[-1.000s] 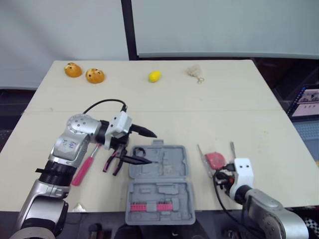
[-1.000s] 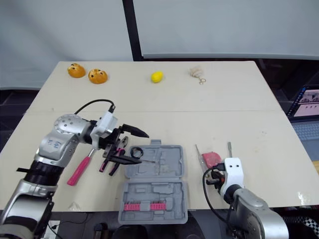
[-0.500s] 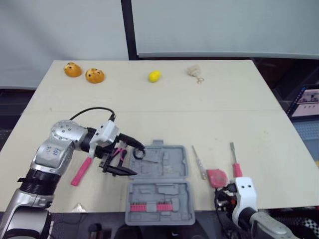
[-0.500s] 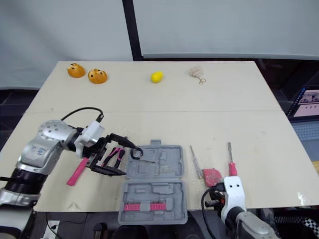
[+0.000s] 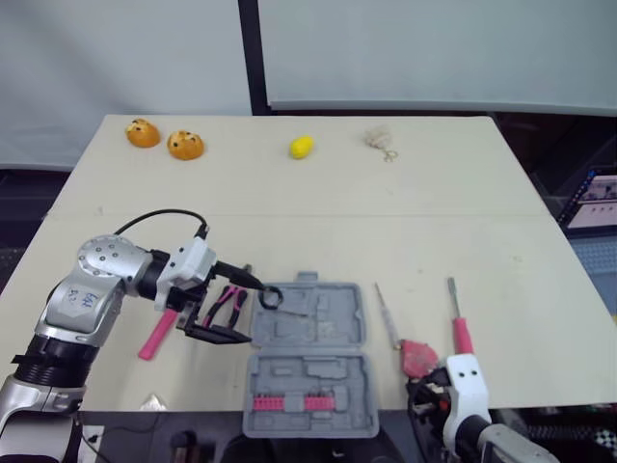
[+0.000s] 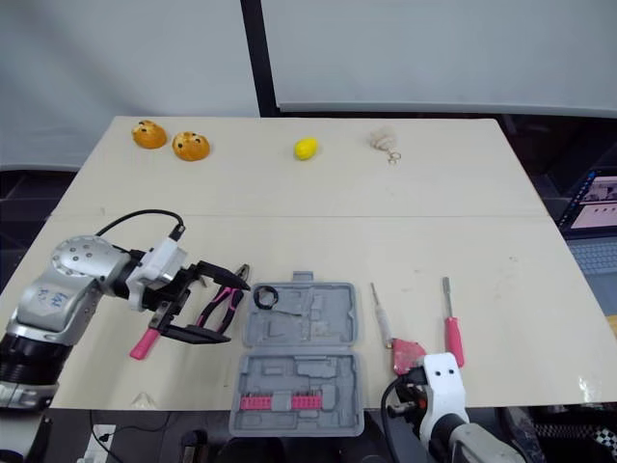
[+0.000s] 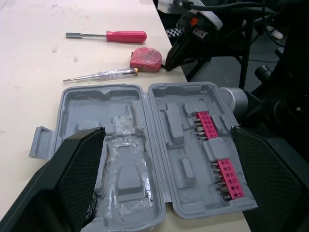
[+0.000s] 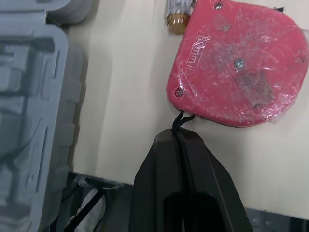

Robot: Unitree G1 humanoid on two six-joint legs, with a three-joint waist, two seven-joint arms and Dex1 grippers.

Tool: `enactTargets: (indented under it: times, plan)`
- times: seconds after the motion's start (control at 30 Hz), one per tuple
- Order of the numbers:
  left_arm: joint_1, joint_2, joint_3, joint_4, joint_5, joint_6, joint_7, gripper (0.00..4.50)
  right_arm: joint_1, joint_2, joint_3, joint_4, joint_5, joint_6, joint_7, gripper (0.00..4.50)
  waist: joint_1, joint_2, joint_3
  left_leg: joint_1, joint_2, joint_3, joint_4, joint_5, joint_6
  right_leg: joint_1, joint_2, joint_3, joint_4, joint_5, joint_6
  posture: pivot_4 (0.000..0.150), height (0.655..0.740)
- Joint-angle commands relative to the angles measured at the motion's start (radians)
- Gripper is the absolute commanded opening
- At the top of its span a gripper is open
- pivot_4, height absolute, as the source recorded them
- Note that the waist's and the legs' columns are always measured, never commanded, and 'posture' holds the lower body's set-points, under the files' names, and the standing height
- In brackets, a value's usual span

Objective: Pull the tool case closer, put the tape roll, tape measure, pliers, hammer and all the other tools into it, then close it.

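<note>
While hammer (image 5: 154, 338) lies far left, we hold L gripper (image 5: 254, 313) w/ fingers wide apart over pliers (image 5: 227, 301), just beside open case (image 5: 308, 362); tape roll (image 5: 269, 298) sits at its far-left corner. Right of case, R gripper (image 8: 179, 137) is pinched together on tape measure (image 8: 236, 67) cord.

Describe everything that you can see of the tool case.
The case is grey moulded plastic, open flat near the front edge of the table, two halves joined by a hinge. Both have shaped recesses, mostly empty; the near half holds pink strips of bits. A latch tab juts from the far edge. A black tape roll lies on its far left corner. The open left pincer is at its left side.
</note>
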Motion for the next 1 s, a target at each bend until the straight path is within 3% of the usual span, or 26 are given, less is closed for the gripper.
enactTargets:
  times: [0.03,0.73,0.87,1.0]
  plan:
    - [0.004,0.007,0.024,-0.032,-0.029,0.007,-0.006,4.5,0.041,-0.022,0.023,-0.039,0.007,-0.021,0.025,0.01,0.0,0.0,0.0,0.0,0.0,0.0,0.0,0.0,0.0,0.0,0.0,0.0,0.0,0.0,0.0,0.15,0.74]
    - [-0.005,-0.021,-0.002,-0.069,-0.031,0.029,0.002,4.5,0.141,-0.045,0.018,-0.136,0.029,-0.02,0.014,0.01,0.0,-0.001,-0.001,0.001,0.0,0.0,-0.001,0.001,-0.001,0.0,0.0,0.0,0.0,0.0,0.0,0.15,0.74]
    - [-0.003,-0.02,0.002,-0.077,-0.036,0.035,0.002,4.5,0.163,-0.119,-0.092,-0.225,0.194,-0.002,0.046,1.39,0.002,-0.002,-0.001,0.001,0.0,-0.001,-0.001,0.001,-0.001,0.001,0.0,0.0,0.0,0.0,0.0,0.15,0.74]
    - [-0.003,-0.015,0.008,-0.086,-0.044,0.043,-0.001,4.5,0.213,-0.45,-0.338,-0.227,0.638,-0.15,0.092,3.4,-0.002,-0.004,0.001,0.001,-0.001,0.002,-0.001,0.0,0.001,0.004,0.0,0.002,-0.001,0.001,0.002,0.15,0.74]
